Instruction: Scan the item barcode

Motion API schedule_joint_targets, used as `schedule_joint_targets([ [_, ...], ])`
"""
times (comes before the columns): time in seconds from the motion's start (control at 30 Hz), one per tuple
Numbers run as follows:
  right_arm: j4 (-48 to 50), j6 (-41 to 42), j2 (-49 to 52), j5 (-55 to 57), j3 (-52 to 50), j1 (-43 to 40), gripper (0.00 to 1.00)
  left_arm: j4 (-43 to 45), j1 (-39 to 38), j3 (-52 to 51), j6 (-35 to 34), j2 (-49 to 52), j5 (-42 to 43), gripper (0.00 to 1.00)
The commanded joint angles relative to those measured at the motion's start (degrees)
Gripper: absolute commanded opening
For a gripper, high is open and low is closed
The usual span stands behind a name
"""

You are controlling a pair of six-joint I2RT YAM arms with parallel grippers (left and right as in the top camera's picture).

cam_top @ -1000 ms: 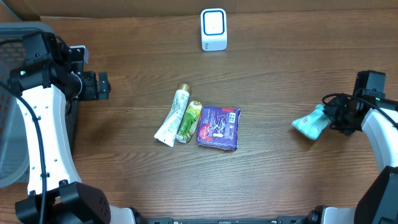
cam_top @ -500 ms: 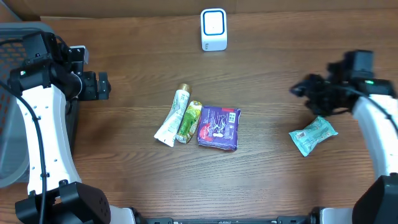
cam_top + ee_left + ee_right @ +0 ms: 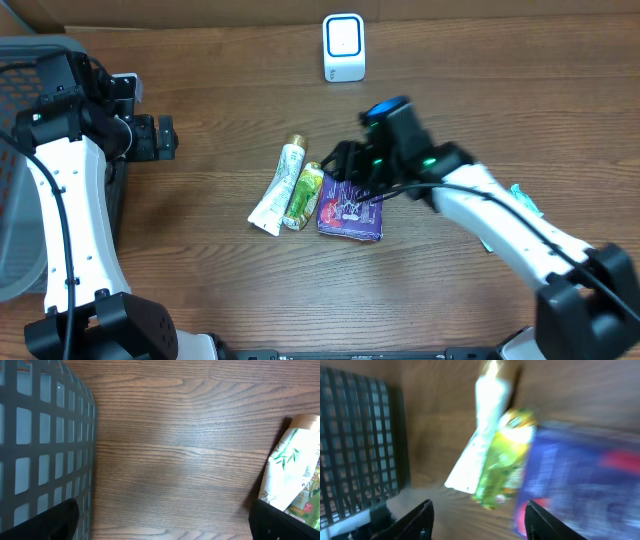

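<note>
Left gripper (image 3: 165, 138) sits over by the grey basket (image 3: 20, 170) at the table's left edge. In its wrist view the left gripper (image 3: 165, 524) has jaws spread as wide as they go, with nothing in them, only bare wooden table (image 3: 175, 450) between the fingertips (image 3: 60, 519). Across the middle, the right arm reaches in long and low, and the right gripper (image 3: 340, 165) hangs over the top edge of the purple packet (image 3: 352, 212). Its wrist view is smeared, but the fingers (image 3: 418, 519) stand parted and empty, touching nothing I can make out. Under it lies the cluster: white tube (image 3: 274, 190), green tube (image 3: 303, 196) snug against it, and the purple packet just beside that. The scanner (image 3: 343, 47) stands upright near the far edge, well apart from the cluster, with open wood between them. Open table also lies in front of the cluster and to its left, toward the basket. A teal packet (image 3: 526, 198) peeks out from under the right arm, mostly hidden.
</note>
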Motion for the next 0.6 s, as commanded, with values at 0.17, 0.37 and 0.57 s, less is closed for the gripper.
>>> schedule_joint_targets([
  [0.17,2.97,6.69,6.75,2.40,-0.15,7.89,0.51,-0.02,0.24,-0.28,1.49,-0.61,0.22,1.00],
  [0.37,0.28,6.64,6.97,5.35,-0.15,9.09,0.51,-0.02,0.24,-0.28,1.49,-0.61,0.22,1.00],
  [0.57,-4.72,6.01,6.97,10.10,-0.15,9.66,0.51,-0.02,0.24,-0.28,1.49,-0.61,0.22,1.00],
])
